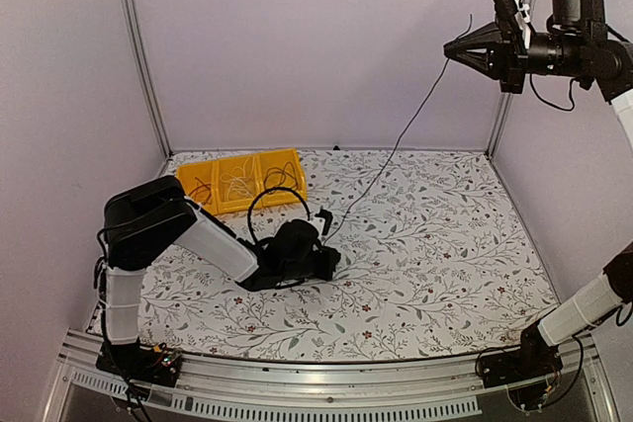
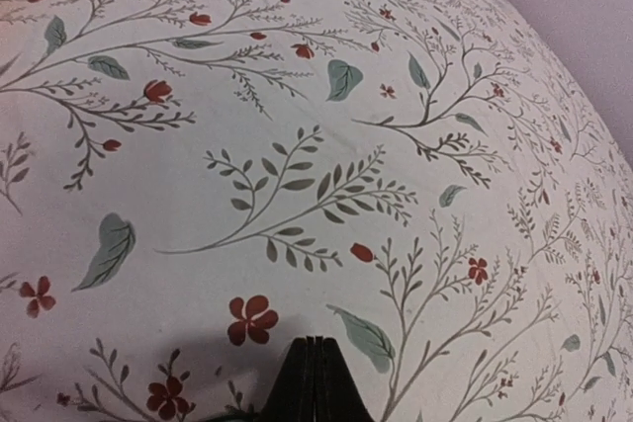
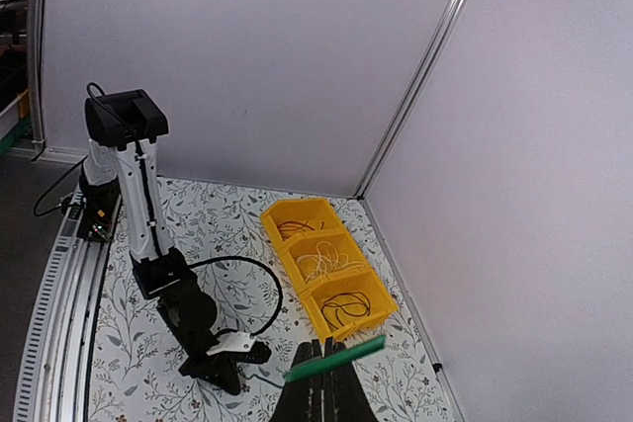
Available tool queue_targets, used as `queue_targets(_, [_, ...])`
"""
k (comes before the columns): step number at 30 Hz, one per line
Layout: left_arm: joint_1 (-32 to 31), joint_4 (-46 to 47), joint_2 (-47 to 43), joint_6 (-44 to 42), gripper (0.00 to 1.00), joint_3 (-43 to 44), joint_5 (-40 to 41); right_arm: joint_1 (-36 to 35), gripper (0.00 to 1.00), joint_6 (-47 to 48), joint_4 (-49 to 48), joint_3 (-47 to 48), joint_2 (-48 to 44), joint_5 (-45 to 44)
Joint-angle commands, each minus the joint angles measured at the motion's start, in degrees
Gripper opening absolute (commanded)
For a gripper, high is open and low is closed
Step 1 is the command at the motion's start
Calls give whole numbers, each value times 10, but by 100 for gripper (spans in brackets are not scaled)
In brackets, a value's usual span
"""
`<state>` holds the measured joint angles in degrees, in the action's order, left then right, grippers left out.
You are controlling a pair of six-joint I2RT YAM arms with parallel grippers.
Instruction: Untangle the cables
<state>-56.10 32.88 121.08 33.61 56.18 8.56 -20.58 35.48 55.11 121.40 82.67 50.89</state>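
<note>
Left fingers [image 2: 302, 378] are closed tight, low against the floral desk [image 1: 445, 264]. Right fingers [image 1: 457, 47], raised high, pinch a thin green cable [image 1: 396, 150] that stretches down toward the left arm. Other cables [image 1: 237, 183] lie coiled in the yellow bin's [image 1: 294, 177] compartments.

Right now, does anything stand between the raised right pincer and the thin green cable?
Nothing visible does: the right pincer is shut on the upper end of the thin green cable, which runs down to the floral table.
</note>
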Motion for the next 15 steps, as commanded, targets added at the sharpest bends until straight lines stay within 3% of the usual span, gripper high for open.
queue_targets(1, [7,32,-61,-33,0,-54,-8,3,0,-16,-67,-80,-11,-60])
queue_targets(5, [7,34,-130,-66,0,-95,-35,4,0,-22,-147,-255,-57,-125])
queue_targets(10, [7,-27,-183,-116,0,-104,-80,4,2,-13,-184,-427,-71,-160])
queue_targets(11, [6,-42,-191,-124,0,-103,-81,4,7,-12,-185,-451,-70,-160])
queue_targets(13, [6,-67,-206,-135,0,-101,-77,4,31,-5,-179,-485,-65,-154])
queue_targets(15, [6,-77,-220,-146,0,-102,-76,2,46,0,-166,-500,-54,-143])
